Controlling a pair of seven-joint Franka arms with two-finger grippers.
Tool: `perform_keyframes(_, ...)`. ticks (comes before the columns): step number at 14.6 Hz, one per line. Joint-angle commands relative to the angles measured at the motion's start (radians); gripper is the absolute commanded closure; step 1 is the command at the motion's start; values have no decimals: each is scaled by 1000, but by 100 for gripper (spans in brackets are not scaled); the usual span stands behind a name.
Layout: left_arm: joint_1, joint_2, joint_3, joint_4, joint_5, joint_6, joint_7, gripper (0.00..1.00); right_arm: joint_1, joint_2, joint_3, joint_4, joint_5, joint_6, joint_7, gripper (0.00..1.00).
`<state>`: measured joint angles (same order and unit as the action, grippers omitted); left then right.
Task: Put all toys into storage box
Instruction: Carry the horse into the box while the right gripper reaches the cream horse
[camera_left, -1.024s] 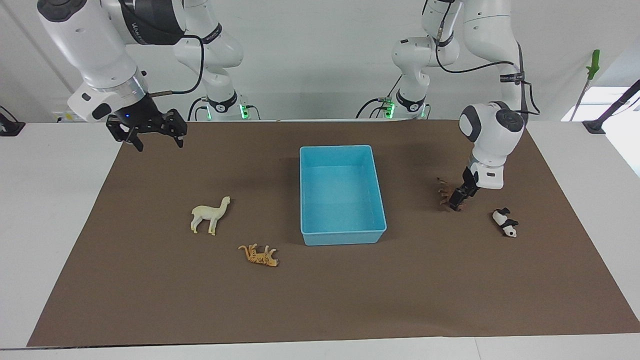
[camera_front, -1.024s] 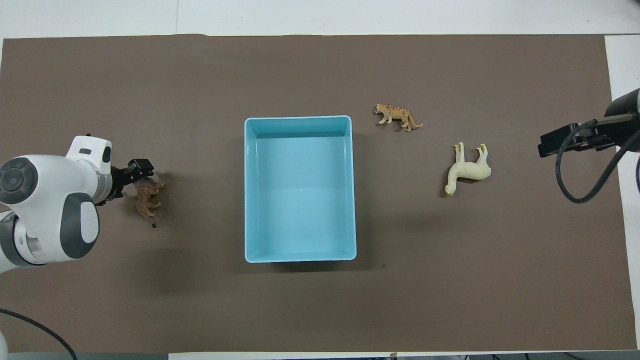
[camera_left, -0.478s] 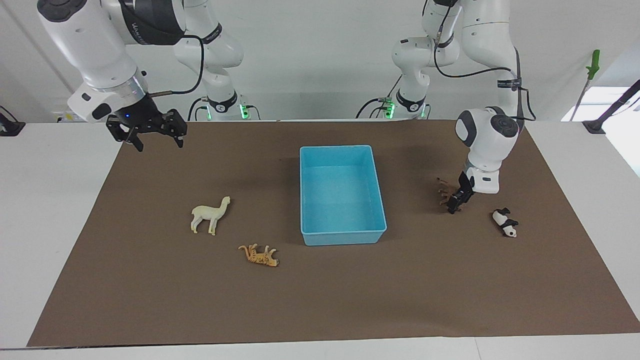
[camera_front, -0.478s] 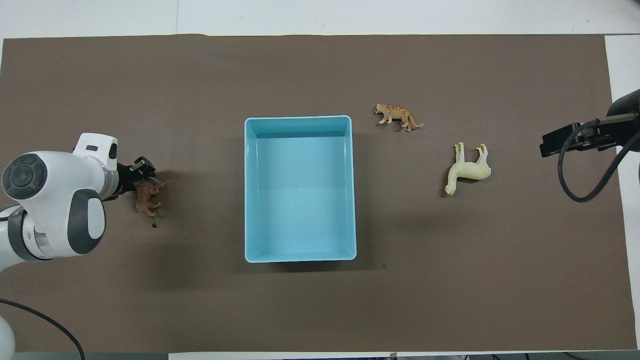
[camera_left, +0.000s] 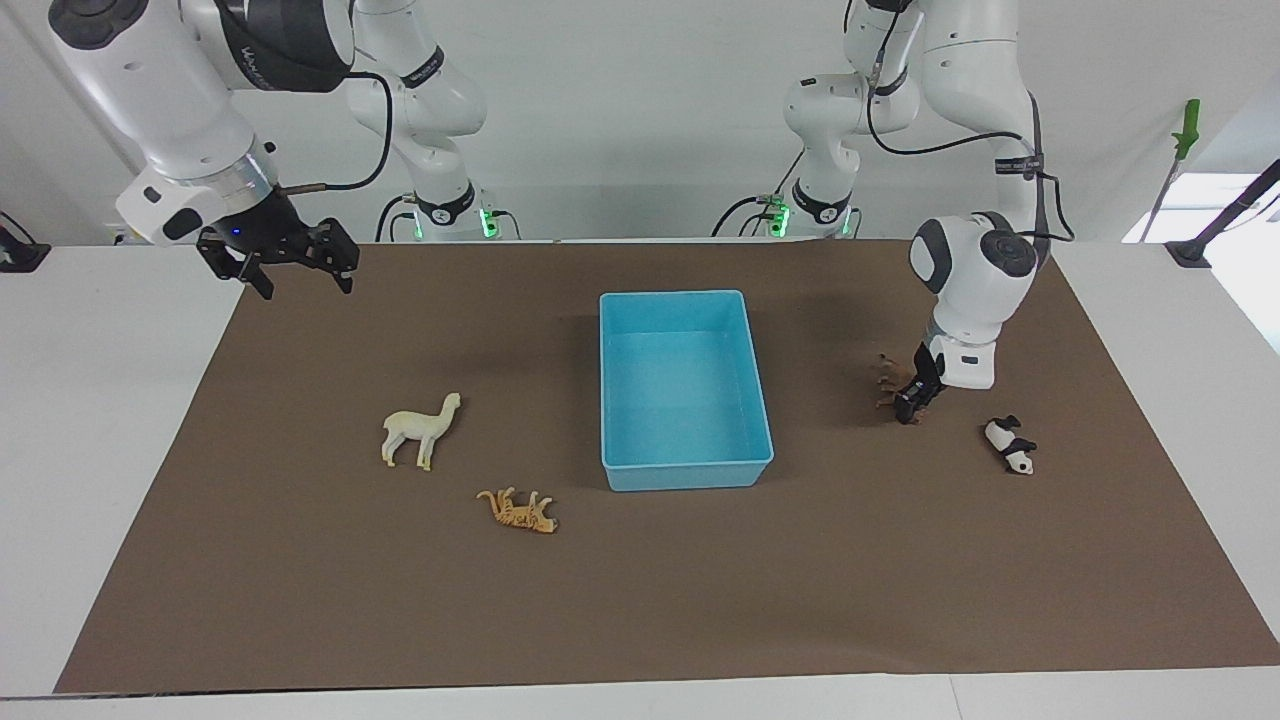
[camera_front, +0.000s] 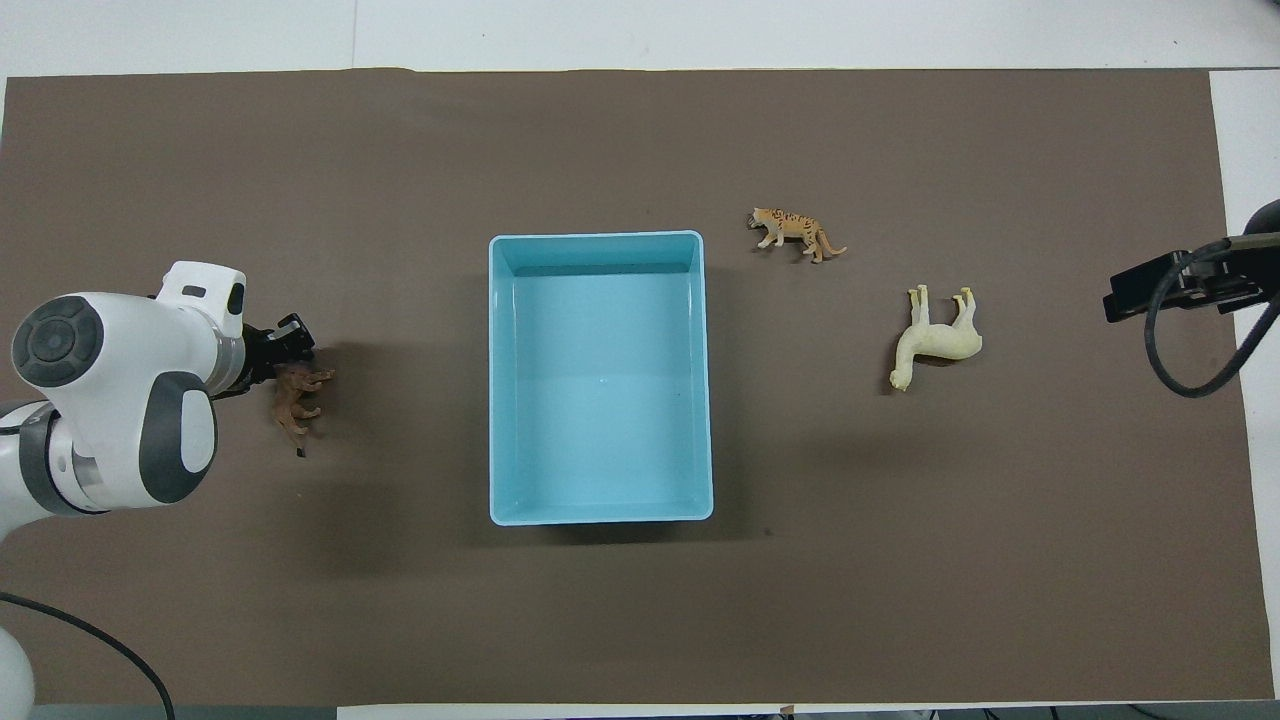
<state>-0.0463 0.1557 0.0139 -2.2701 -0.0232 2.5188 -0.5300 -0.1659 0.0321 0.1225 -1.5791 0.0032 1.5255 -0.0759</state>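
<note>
Brown paper mat (camera_left: 300, 600), largest item, covering most of the table; on it we list the rest in descending size. Storage box (camera_left: 686, 465), light blue plastic, low-walled, empty, at the centre of the mat with its long axis running away from the robots. Right gripper (camera_left: 283, 268), raised over the mat's side edge at the right arm's end, fingers spread and holding nothing; that arm waits. Left gripper (camera_left: 912, 405), down at the mat toward the left arm's end, fingers narrowed around the brown lion-like animal (camera_front: 297, 396); we judge a grip forming, but we cannot tell whether it is firm. This toy, on the box side of the gripper, has its long axis roughly parallel to the box's; the box lies toward the table's centre from it, so we expect a lift and a sideways carry, with the left arm plainly nearer. Alpaca (camera_left: 421, 428), cream-white, and tiger (camera_left: 518, 510), orange striped, both lying toward the right arm's end, the tiger farther from the robots. Panda (camera_left: 1010, 445), black-and-white, on the mat near the left gripper.
</note>
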Motion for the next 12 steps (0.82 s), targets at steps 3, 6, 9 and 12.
perform_keyframes(3, -9, 31, 8, 159, 11, -159, -11, 100, -23, -43, 8, -111, 1, 123, -42, 0)
perform_keyframes(6, -15, 67, 4, 379, -4, -381, -36, 100, 20, 43, 9, -124, 1, 240, 16, 0)
perform_keyframes(9, -62, 90, -2, 515, -73, -483, -196, 100, 49, 144, 9, -127, 0, 369, 68, 0)
perform_keyframes(12, -163, 96, -2, 558, -109, -468, -413, 100, 49, 196, 8, -172, -2, 435, 87, 0)
